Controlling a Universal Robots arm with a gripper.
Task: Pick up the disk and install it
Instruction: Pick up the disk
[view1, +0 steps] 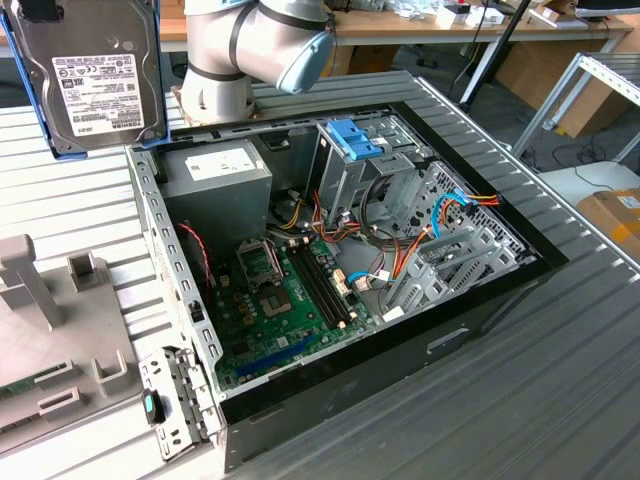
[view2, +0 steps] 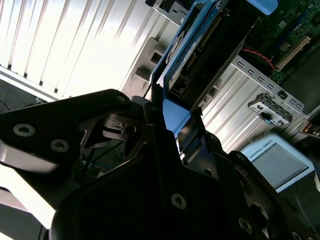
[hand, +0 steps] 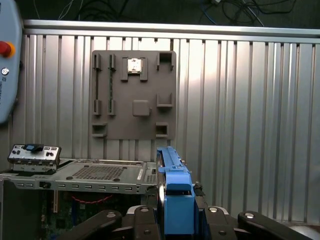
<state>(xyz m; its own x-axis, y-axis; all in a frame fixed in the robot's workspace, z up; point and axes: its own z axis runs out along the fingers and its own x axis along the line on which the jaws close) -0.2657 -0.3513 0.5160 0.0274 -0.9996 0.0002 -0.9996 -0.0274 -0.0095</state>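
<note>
Disk (view1: 95, 75) at eleven o'clock in the exterior view: smooth dark metal casing, white paper label, glossy blue plastic rails. The gripper (view2: 175, 114) looks like matt black metal. The table (view1: 560, 380) is ribbed metal with a dull sheen, the case wall (view1: 155, 215) bare grey perforated metal, the fixture plate (hand: 132, 125) matt grey plastic.

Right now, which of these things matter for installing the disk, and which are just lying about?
Job: dark metal hard disk with blue plastic rails, clamped in the jaws; open black computer case; its blue-latched metal drive cage.
Lying about: grey slotted plastic fixture plate; brown cardboard box; grey power-supply box.
</note>
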